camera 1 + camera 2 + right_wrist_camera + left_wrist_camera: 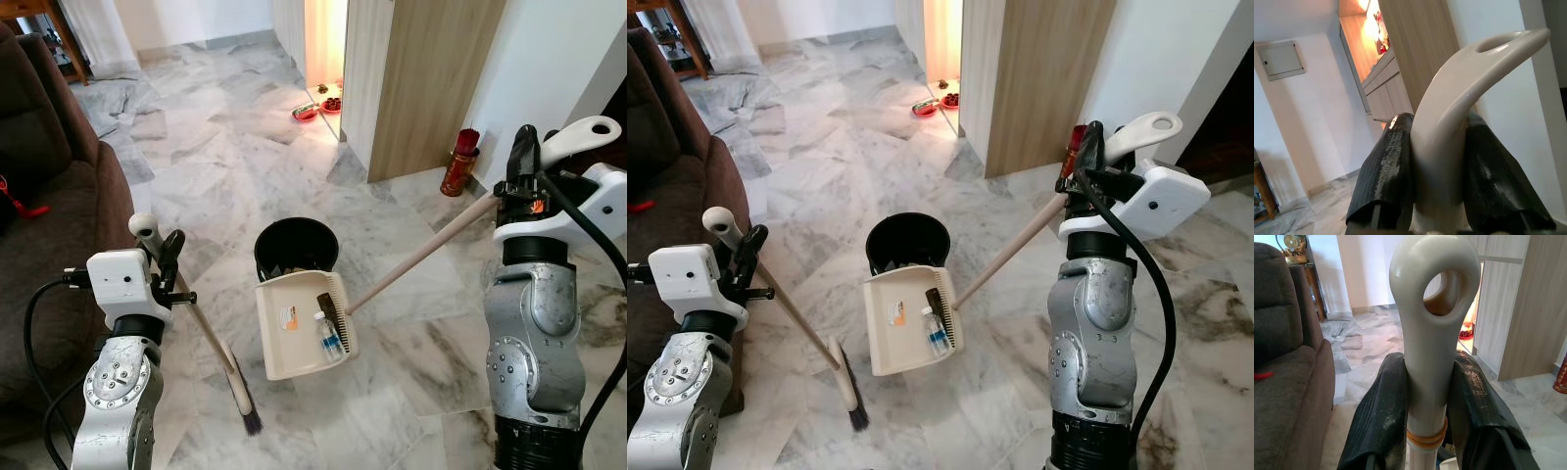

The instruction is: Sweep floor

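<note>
Left end effector point(1425, 396) clamps broom point(211, 338), right point(1437, 161) clamps loaded dustpan point(304, 323) beside bin point(296, 245); emptying judged next.

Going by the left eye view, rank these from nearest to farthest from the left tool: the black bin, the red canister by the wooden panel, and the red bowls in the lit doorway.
Measured from the left tool, shut on the broom handle:
1. Black bin, mid-floor to its right, behind the dustpan.
2. Red canister, far right, at the wooden panel's foot.
3. Red bowls, farthest, in the lit doorway.

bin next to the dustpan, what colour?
Black bin, touching the cream dustpan; clearest in the left eye view.
</note>
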Robot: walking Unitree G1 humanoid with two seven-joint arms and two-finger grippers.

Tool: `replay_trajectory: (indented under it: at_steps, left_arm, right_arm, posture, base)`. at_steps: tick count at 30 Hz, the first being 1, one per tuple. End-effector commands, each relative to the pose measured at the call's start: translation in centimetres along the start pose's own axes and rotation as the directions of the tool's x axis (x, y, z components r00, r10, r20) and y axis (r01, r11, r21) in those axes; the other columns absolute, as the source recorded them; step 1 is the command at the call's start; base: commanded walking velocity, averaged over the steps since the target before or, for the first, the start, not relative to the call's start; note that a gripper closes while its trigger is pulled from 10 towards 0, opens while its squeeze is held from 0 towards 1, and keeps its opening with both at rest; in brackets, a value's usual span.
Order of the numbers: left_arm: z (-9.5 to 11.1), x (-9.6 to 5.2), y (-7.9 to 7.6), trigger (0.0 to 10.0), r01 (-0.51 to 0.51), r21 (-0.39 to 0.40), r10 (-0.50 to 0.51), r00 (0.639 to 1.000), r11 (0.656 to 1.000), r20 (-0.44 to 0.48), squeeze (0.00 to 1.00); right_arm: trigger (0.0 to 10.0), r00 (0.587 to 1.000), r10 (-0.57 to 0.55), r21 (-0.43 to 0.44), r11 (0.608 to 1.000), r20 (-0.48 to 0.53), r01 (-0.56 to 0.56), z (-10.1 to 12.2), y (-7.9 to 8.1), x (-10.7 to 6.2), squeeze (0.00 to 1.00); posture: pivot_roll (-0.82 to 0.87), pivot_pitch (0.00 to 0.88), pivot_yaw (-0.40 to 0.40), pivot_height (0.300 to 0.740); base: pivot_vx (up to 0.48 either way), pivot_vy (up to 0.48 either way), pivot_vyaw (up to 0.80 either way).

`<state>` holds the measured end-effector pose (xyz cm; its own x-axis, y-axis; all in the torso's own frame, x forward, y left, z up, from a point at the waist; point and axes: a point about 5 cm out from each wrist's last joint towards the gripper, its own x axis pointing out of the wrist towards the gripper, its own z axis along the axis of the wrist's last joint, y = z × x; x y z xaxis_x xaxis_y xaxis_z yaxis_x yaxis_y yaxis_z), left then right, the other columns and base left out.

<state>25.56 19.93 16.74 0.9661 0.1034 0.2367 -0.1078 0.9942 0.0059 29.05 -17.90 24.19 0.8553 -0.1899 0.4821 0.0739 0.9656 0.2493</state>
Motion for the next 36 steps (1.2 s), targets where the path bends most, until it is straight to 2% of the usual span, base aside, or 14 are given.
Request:
replay_trajectory:
  at_steps: [1, 23, 36]
  left_arm:
    - [1.1, 0.0, 0.3, 10.0, -0.008, 0.025, 0.007, 0.999, 1.0, 0.053, 0.0]
    - [1.2, 0.0, 0.3, 10.0, -0.012, 0.026, 0.01, 0.998, 1.0, 0.057, 0.0]
    - [1.1, 0.0, 0.3, 10.0, -0.012, 0.025, 0.01, 0.998, 1.0, 0.056, 0.0]
  right_arm:
    - [10.0, 0.997, 0.026, 0.025, 0.999, 0.075, -0.028, 1.4, 0.7, 0.3, 0.0]
    - [10.0, 0.997, 0.052, 0.029, 0.998, 0.063, -0.053, 1.3, 1.1, 0.3, 0.0]
    - [10.0, 0.99, 0.052, 0.066, 0.996, 0.133, -0.061, 2.7, 1.4, 0.9, 0.0]
  posture:
    - [0.01, 0.096, 0.048, 0.74]
    - [0.01, 0.093, 0.043, 0.74]
    - [0.01, 0.092, 0.042, 0.74]
  base:
    - [0.266, 0.0, 0.0]
    - [0.311, 0.0, 0.0]
    - [0.322, 0.0, 0.0]
